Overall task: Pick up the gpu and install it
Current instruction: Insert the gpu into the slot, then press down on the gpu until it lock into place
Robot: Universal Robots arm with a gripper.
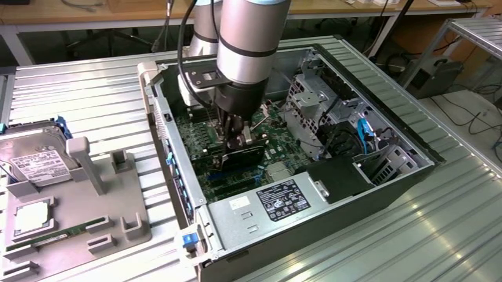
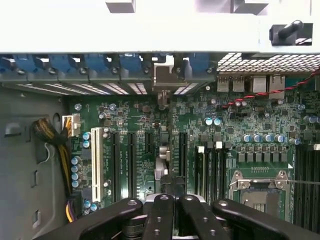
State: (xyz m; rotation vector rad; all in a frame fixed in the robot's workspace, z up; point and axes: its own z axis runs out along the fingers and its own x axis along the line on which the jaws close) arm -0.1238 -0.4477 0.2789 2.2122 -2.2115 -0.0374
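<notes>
The open computer case (image 1: pixel 392 176) lies on its side on the ribbed metal table, motherboard (image 1: pixel 196 132) facing up. My gripper (image 1: pixel 235 136) reaches down inside the case and is shut on the gpu (image 1: pixel 240 157), a thin black card held on edge just above the board's expansion slots. In the wrist view the black fingers (image 2: pixel 160 215) close around the card's edge (image 2: pixel 162 170). Its silver end bracket (image 2: pixel 167 82) stands against the case's rear slot openings under the blue clips. I cannot tell whether the card's connector touches the slot.
A silver power supply (image 1: pixel 274 202) and a drive cage (image 1: pixel 314 94) flank the board. Inside are a white slot (image 2: pixel 96 162), a CPU socket (image 2: pixel 260 187) and yellow-black cables (image 2: pixel 55 145). On the exterior view's left, a grey fixture (image 1: pixel 117 223) carries a hard drive (image 1: pixel 35 158) and a green memory stick (image 1: pixel 55 236).
</notes>
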